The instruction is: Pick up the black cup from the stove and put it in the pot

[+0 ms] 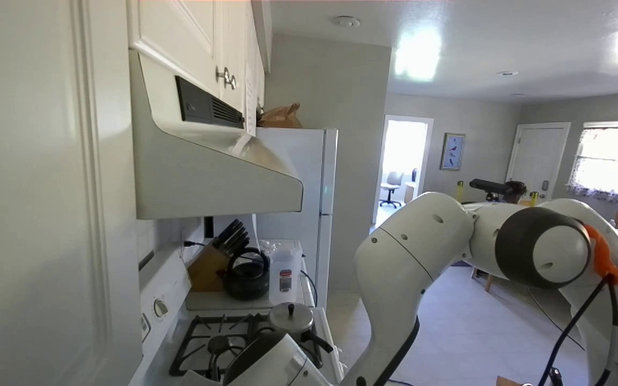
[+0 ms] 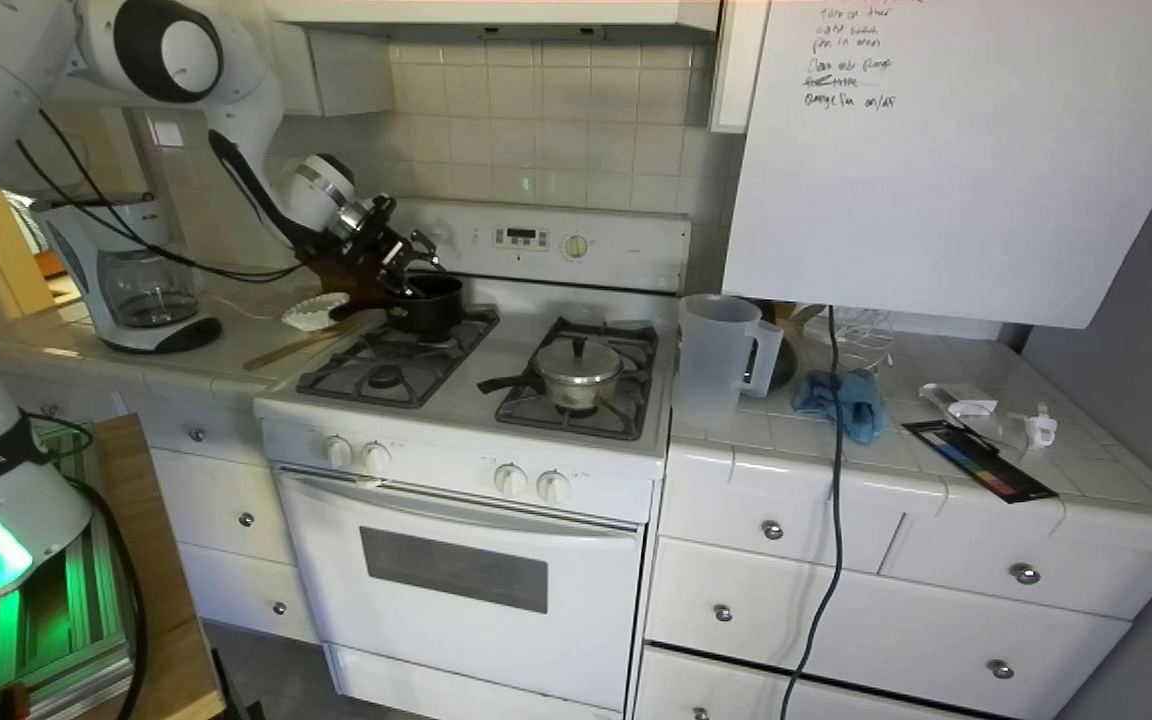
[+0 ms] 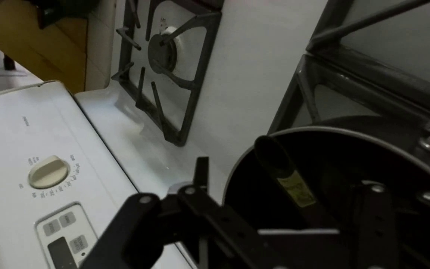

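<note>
A black handled vessel (image 2: 441, 308) stands on the rear left burner of the white stove (image 2: 466, 440). Its dark inside shows in the wrist view (image 3: 349, 160). A dark tube-like object with a rounded end and yellow label (image 3: 296, 189) lies inside; I cannot tell whether this is the black cup, and no other small black cup shows. My gripper (image 3: 289, 183) is open, fingers wide apart, low over the vessel's back side (image 2: 414, 268). One finger is outside the rim, the other over the inside. The silvery pot (image 2: 576, 385), lidded, sits on the right grate (image 1: 290, 320).
A range hood (image 1: 218, 177) hangs above the stove. A clear pitcher (image 2: 714, 355), kettle (image 1: 247, 276) and knife block (image 1: 204, 268) stand right of the stove. A coffee maker (image 2: 136, 290) and a wooden utensil (image 2: 291, 350) are on the left counter.
</note>
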Controlling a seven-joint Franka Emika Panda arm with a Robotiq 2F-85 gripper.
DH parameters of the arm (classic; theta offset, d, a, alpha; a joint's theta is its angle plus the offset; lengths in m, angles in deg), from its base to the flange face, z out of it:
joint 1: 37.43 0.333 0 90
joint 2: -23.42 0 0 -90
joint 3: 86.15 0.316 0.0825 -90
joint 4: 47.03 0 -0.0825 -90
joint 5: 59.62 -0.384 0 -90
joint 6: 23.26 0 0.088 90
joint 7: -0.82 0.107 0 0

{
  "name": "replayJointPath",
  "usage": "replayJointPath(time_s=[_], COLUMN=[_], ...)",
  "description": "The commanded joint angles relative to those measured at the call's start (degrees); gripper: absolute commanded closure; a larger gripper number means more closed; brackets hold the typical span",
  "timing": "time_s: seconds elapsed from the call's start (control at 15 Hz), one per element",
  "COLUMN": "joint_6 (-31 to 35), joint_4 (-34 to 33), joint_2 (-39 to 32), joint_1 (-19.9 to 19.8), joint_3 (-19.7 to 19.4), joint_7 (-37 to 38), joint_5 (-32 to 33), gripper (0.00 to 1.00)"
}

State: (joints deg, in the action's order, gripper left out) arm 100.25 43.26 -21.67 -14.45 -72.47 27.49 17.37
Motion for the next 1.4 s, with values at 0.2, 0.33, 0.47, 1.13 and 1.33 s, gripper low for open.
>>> replayJointPath(time_s=[0.2, 0.33, 0.47, 1.13, 1.33], joint_6=[7.6, 9.3, 11.4, 22.5, 30.4], joint_4=[12.1, 17.1, 22.7, 44.6, 49.6], joint_2=[10.6, 13.9, 17.7, 35.4, 40.0], joint_1=[-3.1, -4.3, -5.9, -13.9, -16.6], joint_3=[-1.1, -1.9, -2.9, -6.5, -8.4], joint_7=[17.2, 23.8, 30.3, 57.1, 63.9], joint_5=[-5.2, -5.6, -5.3, -5.0, -2.4], gripper=[0.00, 0.00, 0.00, 0.00, 0.00])
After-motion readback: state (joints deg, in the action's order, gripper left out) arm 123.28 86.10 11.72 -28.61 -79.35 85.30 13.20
